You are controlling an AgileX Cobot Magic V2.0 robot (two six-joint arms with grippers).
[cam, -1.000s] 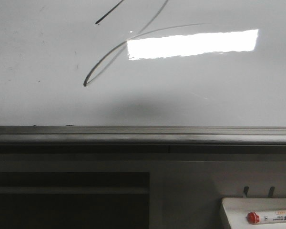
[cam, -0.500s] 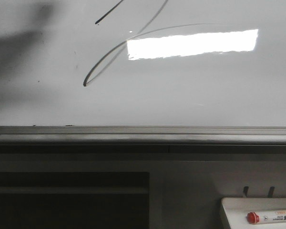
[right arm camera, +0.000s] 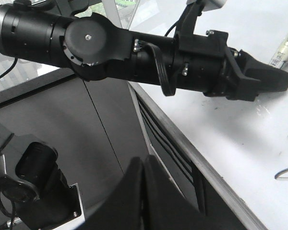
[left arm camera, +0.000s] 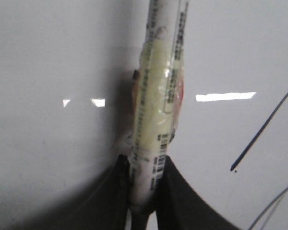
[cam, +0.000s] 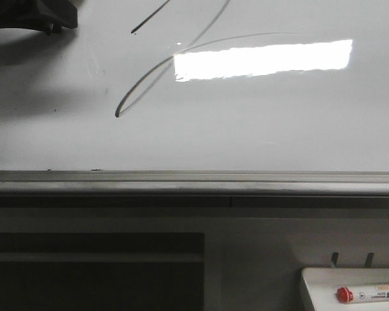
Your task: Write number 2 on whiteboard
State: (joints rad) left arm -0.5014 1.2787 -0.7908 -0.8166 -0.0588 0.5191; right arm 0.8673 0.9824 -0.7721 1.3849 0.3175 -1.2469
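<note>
Whiteboard [cam: 259, 129]: a large glossy white-grey board filling the upper part of the front view, bounded below by a grey metal rail [cam: 194, 183]. A bright rectangular glare [cam: 262, 59] lies on its surface.

Wires: thin dark lines over the whiteboard, above the rail and left of the glare. 1 long curve sweeps down to a sharp pointed bend, then runs back toward the glare; a separate short stroke ends in a dot higher up. The same lines show in the left wrist view [left arm camera: 264, 129].

Left hand [left arm camera: 143, 191]: clenched on a white marker pen [left arm camera: 158, 105], whose barrel is wrapped in yellowish tape and stands out from between the 2 dark fingers [left arm camera: 117, 191] over the whiteboard. The pen tip lies outside the frame, so contact with the board cannot be judged. In the front view only a dark part of this hand [cam: 32, 14] shows, at the whiteboard's upper left, left of the wires, with its shadow on the board below it. The right wrist view shows the left arm [right arm camera: 134, 48] reaching across the whiteboard's edge.

Right hand [right arm camera: 143, 191]: fingers pressed together, holding nothing, off the whiteboard beside the rail.

Small white tray [cam: 324, 285]: below the rail, well apart from the wires, carrying a red-capped marker [cam: 369, 295].
</note>
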